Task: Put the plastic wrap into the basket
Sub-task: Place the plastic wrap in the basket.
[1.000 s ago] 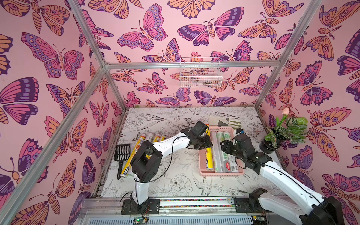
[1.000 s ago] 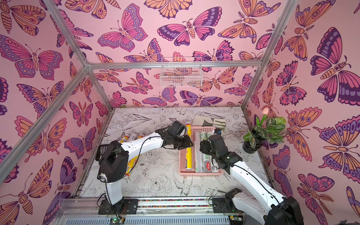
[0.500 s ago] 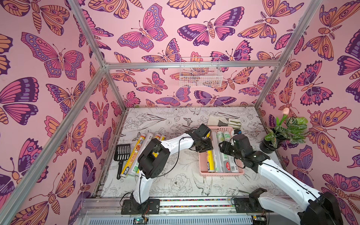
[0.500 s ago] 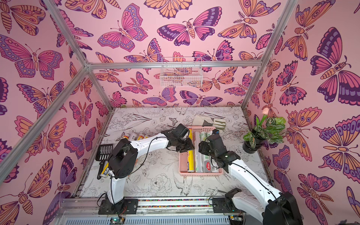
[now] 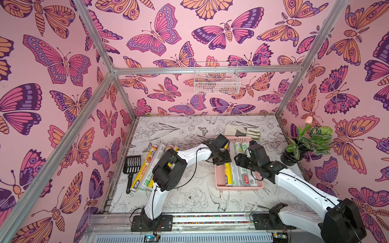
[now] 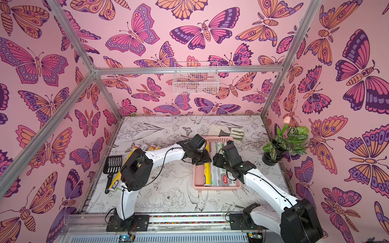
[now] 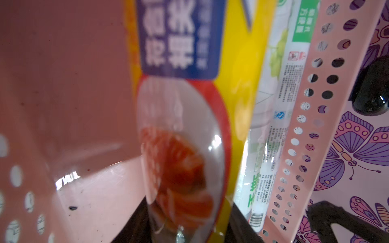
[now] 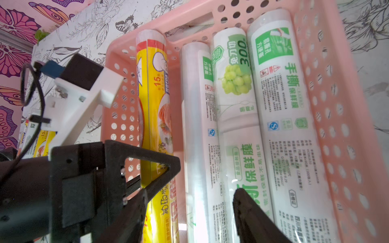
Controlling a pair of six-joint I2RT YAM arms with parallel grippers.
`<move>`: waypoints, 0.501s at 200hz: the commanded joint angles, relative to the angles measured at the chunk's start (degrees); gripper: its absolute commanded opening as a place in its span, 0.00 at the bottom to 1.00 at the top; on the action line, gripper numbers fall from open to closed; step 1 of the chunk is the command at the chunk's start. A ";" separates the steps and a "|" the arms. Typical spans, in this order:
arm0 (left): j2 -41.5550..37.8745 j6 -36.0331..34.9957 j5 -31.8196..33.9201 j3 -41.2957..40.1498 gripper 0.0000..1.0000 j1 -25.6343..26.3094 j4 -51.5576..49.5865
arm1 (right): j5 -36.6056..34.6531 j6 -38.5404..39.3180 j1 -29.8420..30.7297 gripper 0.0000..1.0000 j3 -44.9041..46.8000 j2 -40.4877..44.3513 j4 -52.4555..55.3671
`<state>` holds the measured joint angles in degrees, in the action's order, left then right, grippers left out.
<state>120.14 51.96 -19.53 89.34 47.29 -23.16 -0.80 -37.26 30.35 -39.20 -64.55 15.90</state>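
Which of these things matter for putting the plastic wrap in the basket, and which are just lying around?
Job: yellow roll in the left gripper, whitish rolls in the pink basket, rolls on the table.
Lying about: black scoop, white wire basket, potted plant, gloves.

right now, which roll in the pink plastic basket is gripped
The yellow food-picture roll, in the left gripper; the other rolls are whitish with green print.
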 commanded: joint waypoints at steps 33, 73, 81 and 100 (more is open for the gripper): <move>2.38 0.49 -1.31 0.90 0.53 0.09 -1.35 | -1.13 0.85 -0.38 0.68 -1.85 0.22 0.50; 1.59 0.08 0.14 0.76 0.56 0.09 -2.15 | -1.40 0.96 -0.38 0.69 -1.85 0.24 0.44; 1.35 0.07 0.29 0.80 0.56 0.09 -2.24 | -1.52 0.93 -0.39 0.69 -1.87 0.35 0.44; 0.74 -0.10 1.22 0.66 0.56 0.09 -2.76 | -1.57 0.86 -0.38 0.69 -1.84 0.51 0.62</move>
<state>120.55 52.56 -19.90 89.80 47.29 -23.22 -1.26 -37.23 30.35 -39.42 -64.55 15.90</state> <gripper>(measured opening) 0.558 0.688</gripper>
